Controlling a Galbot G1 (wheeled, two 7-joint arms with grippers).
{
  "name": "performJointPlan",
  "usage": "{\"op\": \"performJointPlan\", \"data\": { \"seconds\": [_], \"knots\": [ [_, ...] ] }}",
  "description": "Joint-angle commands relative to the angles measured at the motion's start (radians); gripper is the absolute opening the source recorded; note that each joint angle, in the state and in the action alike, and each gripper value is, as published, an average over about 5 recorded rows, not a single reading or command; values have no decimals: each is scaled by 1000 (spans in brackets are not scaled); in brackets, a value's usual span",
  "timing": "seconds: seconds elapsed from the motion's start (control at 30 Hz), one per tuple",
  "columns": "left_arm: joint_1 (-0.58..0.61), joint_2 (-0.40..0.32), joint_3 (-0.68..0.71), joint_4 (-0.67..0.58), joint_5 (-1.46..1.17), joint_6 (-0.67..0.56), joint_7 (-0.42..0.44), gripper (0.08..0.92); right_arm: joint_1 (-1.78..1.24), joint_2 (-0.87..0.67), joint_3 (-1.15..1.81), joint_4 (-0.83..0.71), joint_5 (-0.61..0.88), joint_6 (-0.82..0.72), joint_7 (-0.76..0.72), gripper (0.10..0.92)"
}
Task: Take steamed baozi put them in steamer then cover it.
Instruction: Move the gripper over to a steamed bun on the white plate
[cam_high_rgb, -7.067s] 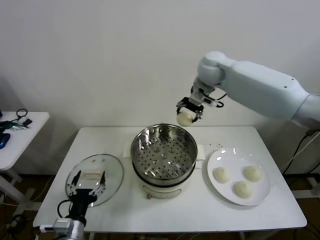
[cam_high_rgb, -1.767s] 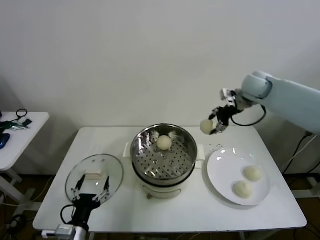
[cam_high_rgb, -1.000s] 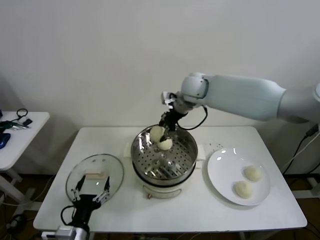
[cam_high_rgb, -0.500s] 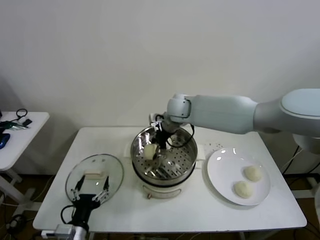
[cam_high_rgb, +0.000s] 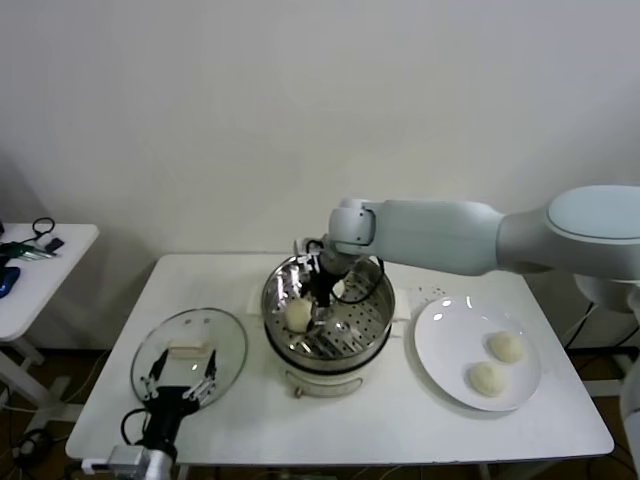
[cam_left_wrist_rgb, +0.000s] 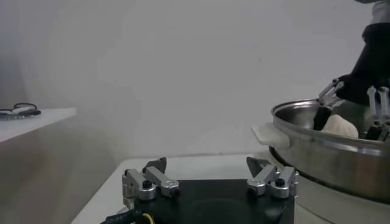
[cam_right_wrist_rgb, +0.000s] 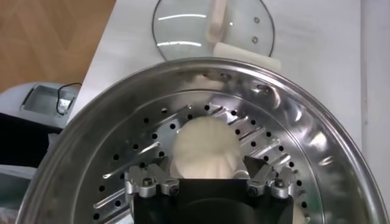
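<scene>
The steamer (cam_high_rgb: 335, 352) stands mid-table, shiny, with a perforated floor. My right gripper (cam_high_rgb: 310, 310) reaches down inside it, open, with a baozi (cam_high_rgb: 297, 315) resting on the floor between its fingers (cam_right_wrist_rgb: 161, 165); the right wrist view shows that bun (cam_right_wrist_rgb: 204, 146) clear of both pads. A second baozi (cam_high_rgb: 345, 291) lies deeper in the steamer, partly hidden by the wrist. Two more baozi (cam_high_rgb: 505, 346) (cam_high_rgb: 484, 378) sit on the white plate (cam_high_rgb: 450, 320). The glass cover (cam_high_rgb: 215, 335) lies flat at the left, with my open left gripper (cam_high_rgb: 180, 385) hovering at its near edge.
A white table (cam_high_rgb: 400, 415) carries everything. A small side table (cam_high_rgb: 45, 255) with cables stands off to the far left. The left wrist view shows the steamer's wall (cam_left_wrist_rgb: 329, 155) close on one side of the left gripper (cam_left_wrist_rgb: 207, 173).
My right gripper came down from the steamer's far rim to its floor with the baozi, then opened and let it go. The left arm has barely moved.
</scene>
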Motion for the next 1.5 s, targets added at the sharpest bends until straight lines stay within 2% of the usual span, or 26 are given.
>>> {"op": "performJointPlan", "data": {
  "seconds": [0.03,0.47,0.8,1.0,1.2,1.5],
  "knots": [
    [-1,1,2,-1,-7,2,-2,823,37,-44,2,24,-6,3,-19,823],
    [4,3,5,-10,-3,9,-5,823,239,-382,-19,209,-48,52,-144,823],
    [17,7,-5,-3,5,-4,-3,823,162,-735,44,344,-329,84,-226,823],
    [14,6,-9,-3,8,6,-10,823,-51,-880,145,369,-542,112,-258,823],
    [13,-4,-9,4,28,8,-5,823,-347,-954,372,336,-675,126,-276,823],
    [4,-18,-5,11,37,13,-5,823,-608,-917,555,204,-786,153,-275,823]
  ]
}}
